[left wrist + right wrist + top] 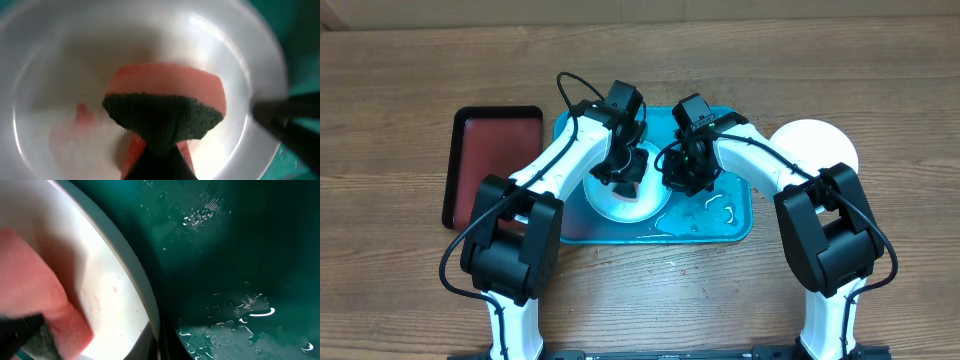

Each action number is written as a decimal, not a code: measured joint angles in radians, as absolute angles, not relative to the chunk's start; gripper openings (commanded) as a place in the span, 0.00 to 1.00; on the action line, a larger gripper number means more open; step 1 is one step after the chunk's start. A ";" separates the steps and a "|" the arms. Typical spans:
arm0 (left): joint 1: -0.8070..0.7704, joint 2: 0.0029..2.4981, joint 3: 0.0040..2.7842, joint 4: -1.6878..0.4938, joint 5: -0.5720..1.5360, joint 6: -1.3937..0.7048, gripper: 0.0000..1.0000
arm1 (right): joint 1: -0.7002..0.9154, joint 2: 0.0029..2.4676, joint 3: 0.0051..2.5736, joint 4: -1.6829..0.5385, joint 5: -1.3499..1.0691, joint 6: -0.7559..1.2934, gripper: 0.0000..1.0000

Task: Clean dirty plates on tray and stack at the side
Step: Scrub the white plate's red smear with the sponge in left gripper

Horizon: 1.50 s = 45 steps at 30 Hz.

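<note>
plate (pixel 625 205): upper part covered in the overhead view
sponge (pixel 35 280): blurred, cut off at left edge
tray (pixel 735 225): far rim partly covered

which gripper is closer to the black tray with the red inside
Left. The left gripper, holding a sponge, is over the plate just right of the black tray; the right gripper is farther right, over the turquoise tray.

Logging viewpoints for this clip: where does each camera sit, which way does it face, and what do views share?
Overhead: fixed above the table, looking straight down on the tray; both arms show.
Left wrist: looks down into the plate; the left gripper shows, pinching the sponge.
Right wrist: low over the tray, facing the plate's rim; the tips of both grippers show.
Shared: both wrist views show the plate and the sponge.
</note>
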State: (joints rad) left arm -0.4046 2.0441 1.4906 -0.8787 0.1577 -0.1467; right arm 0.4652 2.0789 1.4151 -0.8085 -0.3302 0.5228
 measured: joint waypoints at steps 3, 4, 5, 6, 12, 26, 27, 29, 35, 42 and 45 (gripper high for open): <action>-0.405 2.044 1.491 -0.832 0.092 -0.173 0.04 | 0.465 2.079 1.414 -0.808 -0.334 0.523 0.04; -0.405 2.044 1.491 -0.825 0.055 -0.187 0.04 | 0.465 2.079 1.414 -0.808 -0.335 0.523 0.04; -0.405 2.044 1.491 -0.819 0.010 -0.205 0.04 | 0.465 2.079 1.414 -0.809 -0.336 0.523 0.04; -0.405 2.044 1.491 -0.818 -0.024 -0.214 0.04 | 0.465 2.079 1.414 -0.808 -0.337 0.523 0.04; -0.405 2.044 1.491 -0.865 -0.162 -0.245 0.04 | 0.465 2.079 1.413 -0.809 -0.341 0.523 0.04; -0.391 2.080 1.491 -0.999 0.175 -0.146 0.04 | 0.465 2.079 1.412 -0.815 -0.351 0.516 0.04; -0.391 2.081 1.491 -0.988 0.205 -0.142 0.04 | 0.465 2.079 1.412 -0.816 -0.352 0.516 0.04; -0.392 2.085 1.491 -0.949 0.272 -0.133 0.04 | 0.465 2.079 1.412 -0.816 -0.352 0.515 0.04; -0.393 2.099 1.491 -0.823 0.409 -0.123 0.04 | 0.465 2.079 1.411 -0.816 -0.356 0.516 0.04; -0.401 2.100 1.491 -0.780 0.273 -0.183 0.05 | 0.465 2.080 1.411 -0.812 -0.363 0.520 0.04; -0.417 2.098 1.501 -0.823 0.121 -0.244 0.04 | 0.469 2.084 1.411 -0.810 -0.377 0.519 0.04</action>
State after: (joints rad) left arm -0.4168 2.0975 1.5013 -0.8230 0.1211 -0.2436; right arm 0.4694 2.0838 1.4105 -0.8097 -0.3767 0.5194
